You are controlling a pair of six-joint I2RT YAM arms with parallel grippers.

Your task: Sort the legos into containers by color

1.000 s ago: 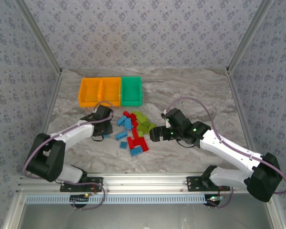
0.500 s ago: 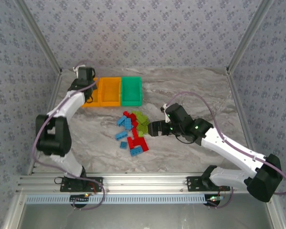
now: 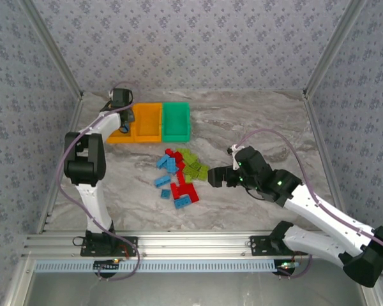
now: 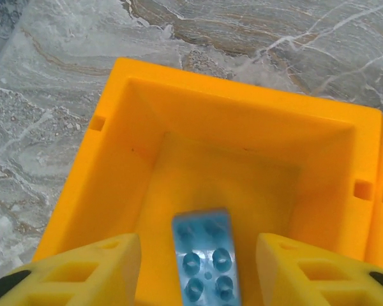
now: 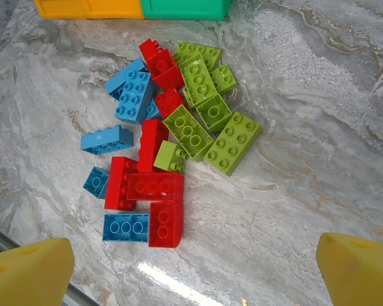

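Note:
The legos (image 3: 179,173) lie in a loose pile mid-table: light blue (image 5: 134,95), red (image 5: 154,187) and lime green (image 5: 233,143) bricks. The three joined containers stand behind them, two orange-yellow (image 3: 148,122) and one green (image 3: 176,121). My left gripper (image 3: 125,117) hangs over the leftmost orange bin (image 4: 242,105). It is open, with its fingers (image 4: 96,268) well clear of a light blue brick (image 4: 204,255) that sits loose between them, studs up. My right gripper (image 3: 212,177) is open wide, just right of the pile, its fingers (image 5: 360,268) holding nothing.
Bare marble table (image 3: 255,127) spreads to the right of the bins and behind my right arm. Patterned walls close in the left, back and right sides. An aluminium rail (image 3: 191,242) runs along the near edge.
My left arm swung from the pile's left side up to the leftmost orange bin, and the blue brick now sits loose between its open fingers. My right gripper drew back slightly rightward.

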